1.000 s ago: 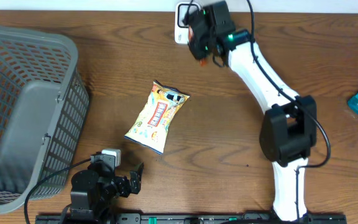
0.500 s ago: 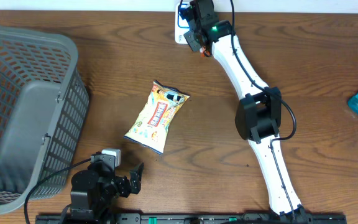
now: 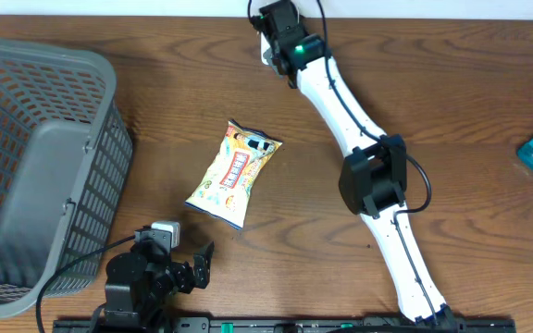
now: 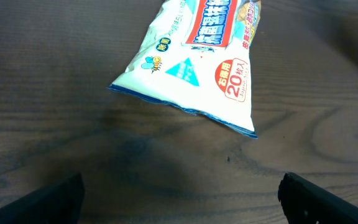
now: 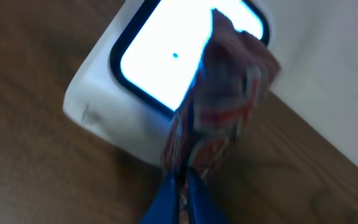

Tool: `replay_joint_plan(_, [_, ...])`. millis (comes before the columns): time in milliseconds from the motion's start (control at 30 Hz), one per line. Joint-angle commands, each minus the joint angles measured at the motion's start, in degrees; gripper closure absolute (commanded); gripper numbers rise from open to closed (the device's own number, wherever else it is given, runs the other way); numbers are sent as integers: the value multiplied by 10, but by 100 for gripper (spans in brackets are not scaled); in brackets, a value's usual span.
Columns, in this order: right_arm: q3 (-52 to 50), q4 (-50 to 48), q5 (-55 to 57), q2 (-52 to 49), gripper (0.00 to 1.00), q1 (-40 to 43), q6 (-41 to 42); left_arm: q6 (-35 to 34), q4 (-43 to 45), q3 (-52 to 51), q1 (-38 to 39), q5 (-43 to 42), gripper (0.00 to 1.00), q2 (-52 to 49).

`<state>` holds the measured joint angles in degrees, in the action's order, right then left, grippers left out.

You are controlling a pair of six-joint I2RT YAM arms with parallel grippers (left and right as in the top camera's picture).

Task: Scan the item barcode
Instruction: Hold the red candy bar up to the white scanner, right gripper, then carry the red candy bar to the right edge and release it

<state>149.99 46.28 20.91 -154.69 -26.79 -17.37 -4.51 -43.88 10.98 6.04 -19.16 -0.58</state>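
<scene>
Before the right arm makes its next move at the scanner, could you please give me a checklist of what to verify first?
1. Right gripper shut on the small packet: ok, it pinches the packet's lower end.
2. Packet in front of the scanner: ok, it overlaps the right side of the lit window.
3. Barcode facing the window: cannot tell, the packet is crumpled and blurred.
4. Scan registered: cannot tell, nothing shows it.
5. Left gripper open and apart from the wipes pack: ok.
</scene>
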Motion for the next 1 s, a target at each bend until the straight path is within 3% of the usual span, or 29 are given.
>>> replay_joint_plan(0, [15,38,45,27,99,7,14,1,-25,-2,-2,-2,0,3])
replay_joint_plan(133, [14,124,-9,82,99,43,95,1,-25,-2,-2,-2,0,3])
replay_joint_plan(200, [14,149,-100,94,91,61,111,1,-25,-2,-2,-2,0,3])
replay_joint_plan(267, [14,173,-158,94,64,77,111,1,-25,-2,-2,-2,0,3])
replay_joint_plan(433, [-14,218,-195,72,20,87,54,1,-25,-2,-2,-2,0,3])
replay_joint_plan(467, [-22,224,-220,70,1,87,25,1,-25,-2,-2,-2,0,3])
replay_joint_plan(600, [-57,240,-343,70,1,87,-76,1,-25,-2,-2,-3,0,3])
replay_joint_plan(733, [-94,213,-343,70,1,89,-134,1,-25,-2,-2,-2,0,3])
replay_joint_plan(967, [-179,158,-340,69,3,91,-137,1,-25,-2,-2,-2,0,3])
